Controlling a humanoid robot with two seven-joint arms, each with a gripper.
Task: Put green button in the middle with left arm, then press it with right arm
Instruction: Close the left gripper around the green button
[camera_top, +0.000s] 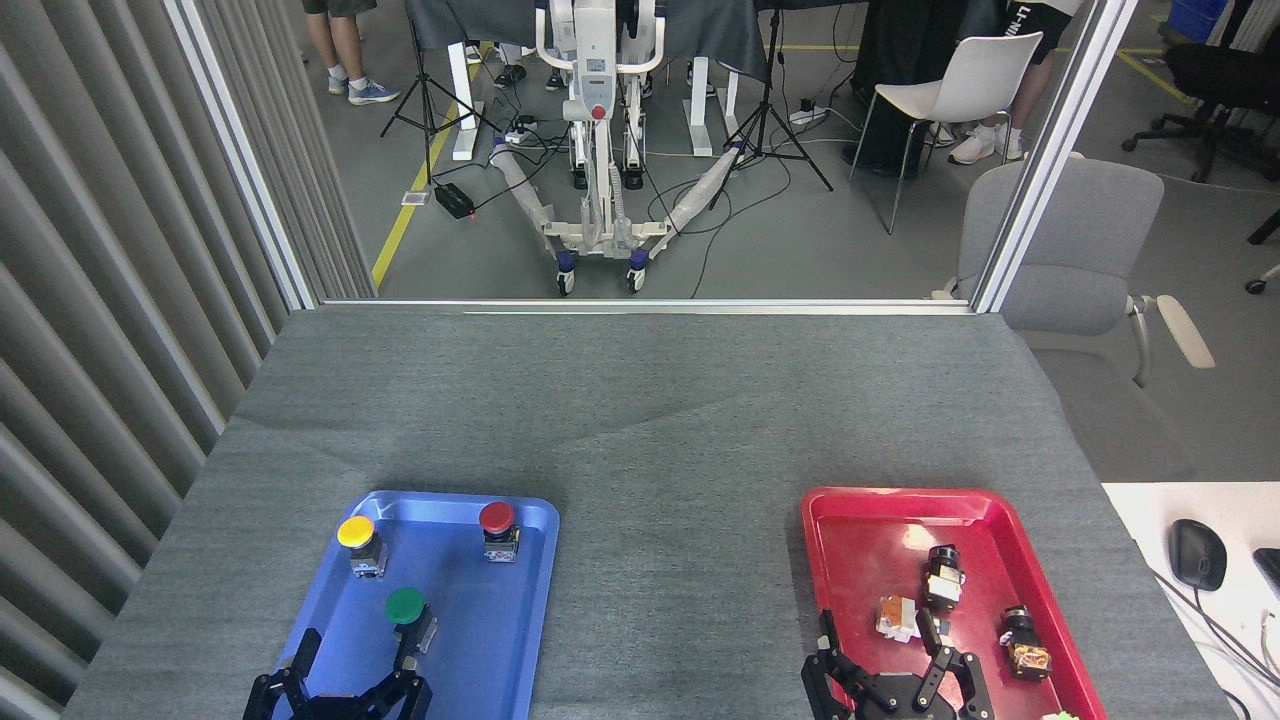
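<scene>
Left gripper (358, 660), fingers spread wide and empty, sits just below the green button (408, 613) in the blue tray (520, 600).

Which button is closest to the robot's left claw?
The green button, right by the open left gripper in the blue tray. The yellow button and red button sit farther back.

Bright, even light; sharp focus

grey floor (820, 250) | white chair (960, 80) | slatted wall (110, 300)
</scene>
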